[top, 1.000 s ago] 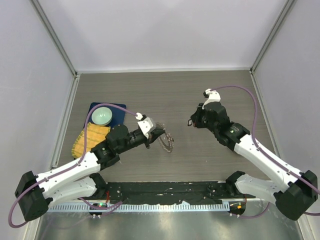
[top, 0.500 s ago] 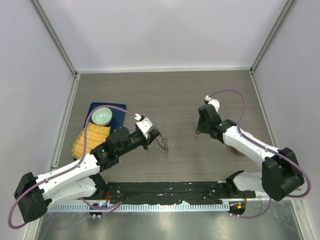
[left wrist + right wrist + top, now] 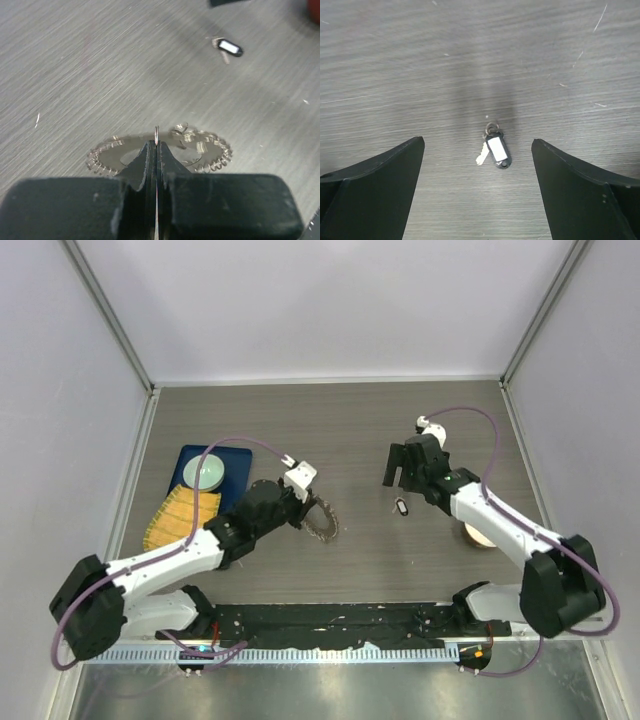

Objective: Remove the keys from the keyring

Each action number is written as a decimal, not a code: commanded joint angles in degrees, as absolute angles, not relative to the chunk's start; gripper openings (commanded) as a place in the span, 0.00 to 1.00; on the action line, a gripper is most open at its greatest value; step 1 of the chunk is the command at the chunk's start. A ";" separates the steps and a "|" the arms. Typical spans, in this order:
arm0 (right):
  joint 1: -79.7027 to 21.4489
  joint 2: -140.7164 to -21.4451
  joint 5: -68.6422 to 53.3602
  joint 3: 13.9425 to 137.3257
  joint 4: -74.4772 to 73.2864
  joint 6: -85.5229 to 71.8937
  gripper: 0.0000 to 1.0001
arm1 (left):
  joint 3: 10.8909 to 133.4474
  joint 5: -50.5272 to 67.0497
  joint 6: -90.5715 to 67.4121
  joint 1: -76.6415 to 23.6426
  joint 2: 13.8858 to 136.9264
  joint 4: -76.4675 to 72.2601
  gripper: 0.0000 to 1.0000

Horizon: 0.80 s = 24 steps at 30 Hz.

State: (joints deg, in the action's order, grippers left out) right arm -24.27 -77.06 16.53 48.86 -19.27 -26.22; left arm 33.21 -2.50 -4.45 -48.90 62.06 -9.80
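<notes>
The keyring (image 3: 200,150), a grey-brown toothed circle, hangs above the table from my left gripper (image 3: 157,143). That gripper is shut on a thin wire of the ring that sticks up between its tips. From above, the keyring (image 3: 322,519) hangs over mid-table at the left gripper (image 3: 308,504). One key with a black tag and white label (image 3: 496,150) lies loose on the table, centred between the fingers of my open right gripper (image 3: 477,142) and touching neither. In the top view this key (image 3: 402,506) lies just below the right gripper (image 3: 398,476).
A pale round dish (image 3: 208,472) rests on a blue tray (image 3: 236,462) at the left, with a yellow cloth (image 3: 180,515) below it. A pale orange round object (image 3: 478,536) lies partly under the right forearm. White walls enclose the table on three sides.
My right gripper has opened and the tagged key now lies on the table beneath it. The left arm has lowered the keyring toward the table.
</notes>
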 commanded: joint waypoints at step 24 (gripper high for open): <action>-25.05 -52.83 12.66 57.91 -30.93 -27.16 1.00 | 56.95 2.88 -14.93 -35.16 76.77 -4.66 1.00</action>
